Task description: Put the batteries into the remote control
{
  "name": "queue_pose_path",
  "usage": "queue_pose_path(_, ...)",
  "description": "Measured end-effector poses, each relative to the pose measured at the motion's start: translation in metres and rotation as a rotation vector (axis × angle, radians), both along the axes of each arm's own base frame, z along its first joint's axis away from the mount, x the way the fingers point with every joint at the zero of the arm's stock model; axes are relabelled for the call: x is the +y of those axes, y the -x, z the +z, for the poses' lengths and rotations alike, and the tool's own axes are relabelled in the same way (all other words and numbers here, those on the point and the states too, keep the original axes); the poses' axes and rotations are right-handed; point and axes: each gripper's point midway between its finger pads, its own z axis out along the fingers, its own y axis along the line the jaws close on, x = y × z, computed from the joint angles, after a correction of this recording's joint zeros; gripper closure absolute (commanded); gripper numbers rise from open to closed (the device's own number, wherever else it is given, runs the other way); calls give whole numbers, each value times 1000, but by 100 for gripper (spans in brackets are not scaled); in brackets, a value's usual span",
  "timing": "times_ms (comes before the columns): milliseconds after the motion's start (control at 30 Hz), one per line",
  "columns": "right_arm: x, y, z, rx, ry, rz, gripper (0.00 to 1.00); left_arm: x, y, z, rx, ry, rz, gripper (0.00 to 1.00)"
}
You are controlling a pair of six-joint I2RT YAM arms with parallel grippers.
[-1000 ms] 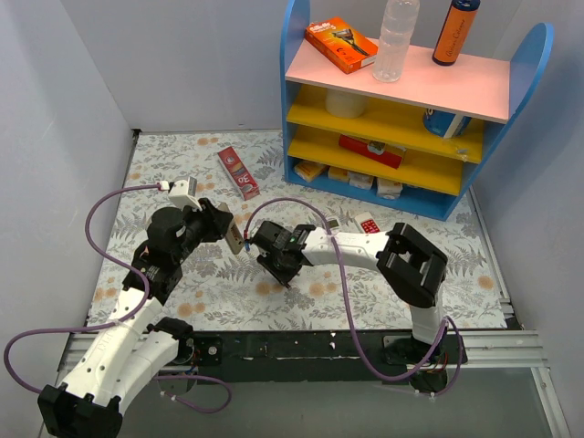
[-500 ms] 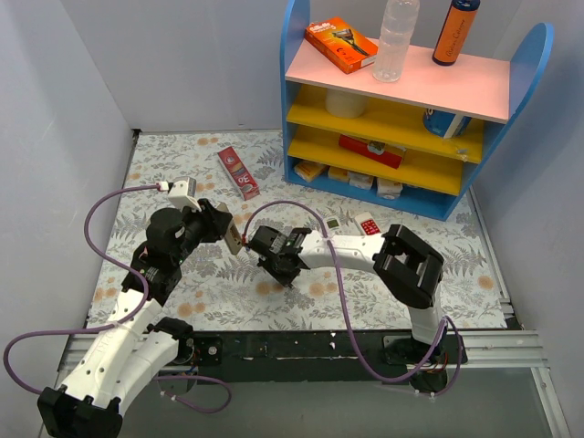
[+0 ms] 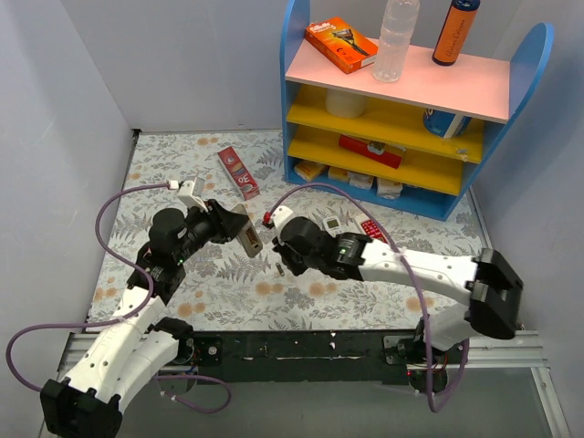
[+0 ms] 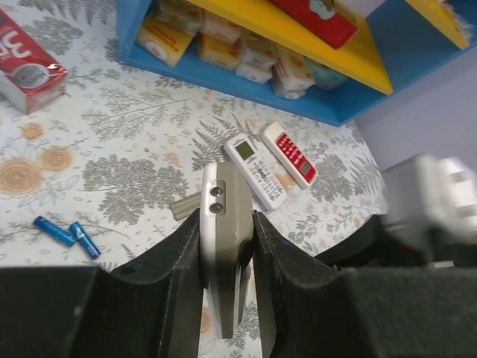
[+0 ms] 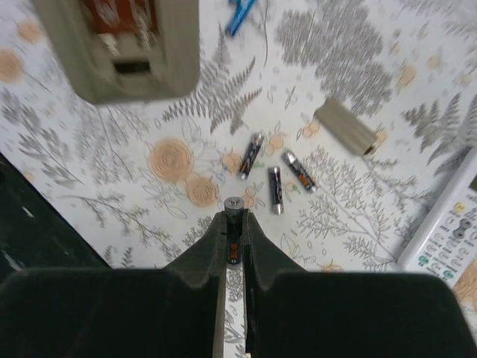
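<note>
My left gripper (image 4: 226, 224) (image 3: 235, 228) is shut on the remote control (image 4: 223, 246) (image 3: 248, 234), held edge-up above the table; its face is hidden. In the right wrist view its back (image 5: 119, 45) shows an open battery bay. My right gripper (image 5: 235, 218) (image 3: 285, 257) is shut on one of the batteries (image 5: 235, 205), held upright well above the cloth, below and to the right of the remote. Three more batteries (image 5: 275, 190) lie loose beyond its fingertips. The grey battery cover (image 5: 344, 127) (image 4: 185, 205) lies flat nearby.
A white remote with a greenish screen (image 4: 256, 170) and a red-faced remote (image 4: 291, 153) lie near the blue shelf unit (image 3: 420, 192). Two small blue pieces (image 4: 67, 233) rest on the floral cloth. A red box (image 3: 238, 172) sits at the back left.
My right gripper has closed on a battery and lifted it, and its arm has stretched out with the elbow swung right. The left gripper has turned the remote slightly toward it.
</note>
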Motion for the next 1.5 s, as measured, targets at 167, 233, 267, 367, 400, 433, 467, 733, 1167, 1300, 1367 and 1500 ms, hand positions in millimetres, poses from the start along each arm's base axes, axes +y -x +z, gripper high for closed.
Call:
queue_pose_path(167, 4, -9, 71, -164, -303, -27, 99, -19, 1, 0, 15, 83, -85, 100)
queue_pose_path(233, 3, -11, 93, -216, -407, -30, 99, -26, 1, 2, 16, 112, -118, 100)
queue_pose_path(267, 3, -11, 101, -239, -450, -28, 99, -29, 1, 3, 16, 127, -134, 100)
queue_pose_path(367, 5, -12, 123, -299, -555, -21, 99, -38, 1, 6, 20, 162, -181, 100)
queue_pose_path(400, 6, -13, 128, -312, -577, -19, 99, -40, 1, 7, 21, 169, -190, 100)
queue_pose_path(433, 7, -13, 133, -329, -604, -13, 99, -42, 1, 7, 24, 177, -204, 100)
queue_pose_path(467, 9, -14, 139, -349, -636, -9, 99, -45, 2, 9, 22, 184, -217, 100)
queue_pose_path(733, 17, -17, 161, -442, -742, 26, 99, -55, 6, 15, 11, 215, -282, 100)
queue_pose_path(1167, 30, -24, 145, -490, -743, 45, 99, -60, 11, 19, 26, 244, -303, 100)
queue_pose_path(1300, 27, -25, 135, -492, -731, 36, 99, -61, 12, 19, 44, 263, -301, 100)
queue_pose_path(1367, 26, -25, 132, -492, -729, 33, 99, -61, 12, 19, 53, 269, -298, 100)
queue_pose_path(1500, 25, -26, 131, -498, -737, 26, 99, -61, 11, 19, 72, 282, -286, 100)
